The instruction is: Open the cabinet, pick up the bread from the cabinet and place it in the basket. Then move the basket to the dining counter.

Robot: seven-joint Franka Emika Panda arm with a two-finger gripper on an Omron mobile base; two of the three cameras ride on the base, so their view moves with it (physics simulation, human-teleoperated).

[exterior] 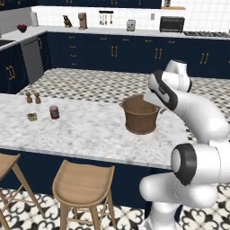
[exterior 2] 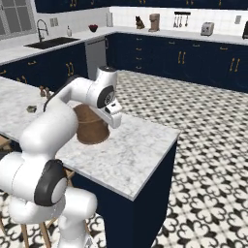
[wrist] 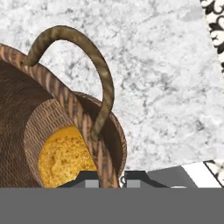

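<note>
A kitchen with navy-blue cabinets [exterior: 112, 51] fitted with brass handles along the far wall, under a pale worktop and white tiled wall [exterior: 134, 15]. The floor [exterior 2: 203, 160] is black-and-white patterned tile. On the far worktop stand a toaster [exterior: 130, 25], a coffee machine [exterior: 82, 20] and a black toaster oven [exterior: 172, 24]. A sink with a tall tap [exterior 2: 42, 30] sits below a window [exterior 2: 17, 17]. Wooden stools [exterior: 84, 184] stand in the foreground.

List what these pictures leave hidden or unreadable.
- Gripper: hand view, fingertips cut by bottom edge, shut on the basket rim.
- Bread: hand view, partly behind basket wall; base views, inside basket.
- Small jar on the dining counter: left base view, too small to identify.
</note>
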